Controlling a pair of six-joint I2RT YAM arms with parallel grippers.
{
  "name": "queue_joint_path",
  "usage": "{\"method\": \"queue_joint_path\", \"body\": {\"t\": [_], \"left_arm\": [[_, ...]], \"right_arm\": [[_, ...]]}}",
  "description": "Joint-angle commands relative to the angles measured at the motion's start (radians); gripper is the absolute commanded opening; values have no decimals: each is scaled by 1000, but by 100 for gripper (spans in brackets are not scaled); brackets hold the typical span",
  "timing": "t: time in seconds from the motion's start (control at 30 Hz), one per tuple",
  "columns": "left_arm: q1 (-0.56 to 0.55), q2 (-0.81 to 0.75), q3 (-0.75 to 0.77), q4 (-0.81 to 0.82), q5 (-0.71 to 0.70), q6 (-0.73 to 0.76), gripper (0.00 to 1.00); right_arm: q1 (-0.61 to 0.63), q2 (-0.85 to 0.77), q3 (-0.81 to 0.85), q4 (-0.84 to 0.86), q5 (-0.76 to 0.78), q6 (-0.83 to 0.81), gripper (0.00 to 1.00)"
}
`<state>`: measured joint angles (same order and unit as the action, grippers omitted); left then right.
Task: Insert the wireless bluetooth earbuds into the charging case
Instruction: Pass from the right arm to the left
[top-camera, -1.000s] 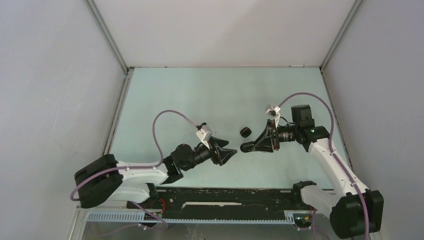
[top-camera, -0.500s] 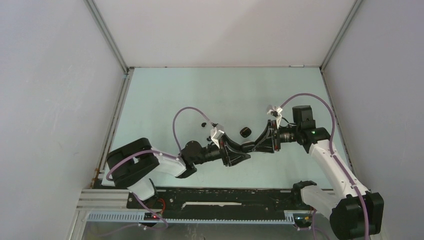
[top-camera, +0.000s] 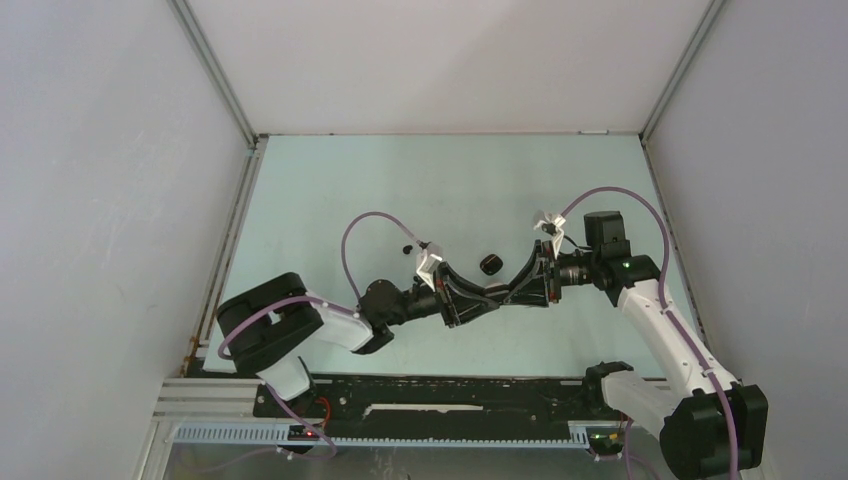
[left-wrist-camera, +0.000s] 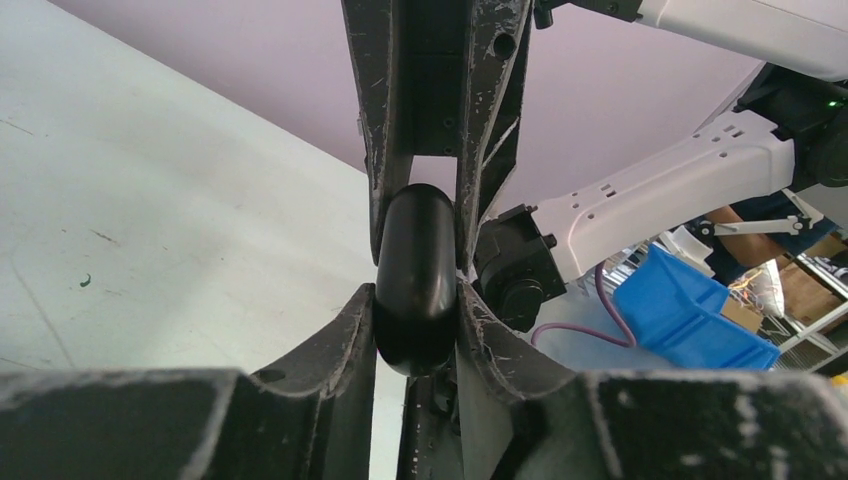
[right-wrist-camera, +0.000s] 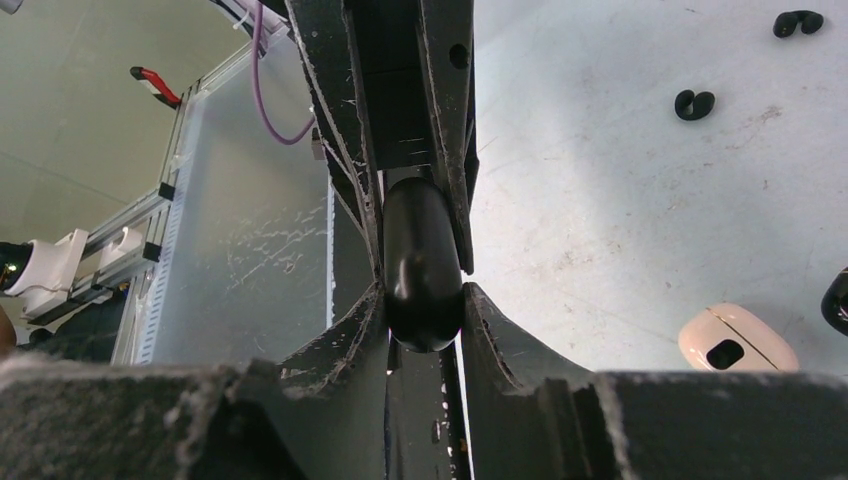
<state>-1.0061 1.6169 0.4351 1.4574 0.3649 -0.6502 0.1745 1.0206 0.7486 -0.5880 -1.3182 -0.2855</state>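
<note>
Top external view: the table (top-camera: 400, 180) is boxed by enclosure walls (top-camera: 110, 200) on the left, right and far sides. The two arms meet nose to nose near mid-table, slightly right of centre. Bare surface runs from there to the far wall, with a narrower strip toward the near edge.

Count:
- Two grippers.
- One black charging case (left-wrist-camera: 415, 275) between them.
- Two black earbuds (right-wrist-camera: 694, 102).
- One white charging case (right-wrist-camera: 752, 335).
- One dark rounded object (top-camera: 490, 263), just beyond the grippers on the table. What it is cannot be told.

Left gripper (left-wrist-camera: 415, 312): fingers pressed onto both sides of the black case, pinching its near end. Right gripper (right-wrist-camera: 422, 300): clamped on the opposite end of the same case. The case is off the table and held by both.

Black case: smooth, glossy, pebble-shaped, lid closed as far as visible.

Earbuds: tiny and hook-shaped, lying loose on the table well apart from the held case. The white case lies flat near the right gripper and shows a dark recess on top.
</note>
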Motion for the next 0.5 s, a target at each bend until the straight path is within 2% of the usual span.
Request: {"method": "queue_joint_path", "body": {"t": [0.0, 0.1, 0.23, 0.33, 0.47], "left_arm": [[6, 5, 20, 77, 21, 2, 27], [6, 10, 22, 77, 35, 14, 17], [5, 12, 13, 76, 60, 66, 1], [3, 14, -17, 72, 75, 123, 0], [-2, -6, -60, 5, 64, 211, 0]], "right_arm": [[-3, -10, 3, 10, -20, -19, 19], [-2, -10, 3, 9, -13, -22, 23], [0, -25, 7, -10, 22, -66, 49], [10, -59, 39, -125, 97, -224, 60], [56, -110, 41, -164, 186, -304, 65]]}}
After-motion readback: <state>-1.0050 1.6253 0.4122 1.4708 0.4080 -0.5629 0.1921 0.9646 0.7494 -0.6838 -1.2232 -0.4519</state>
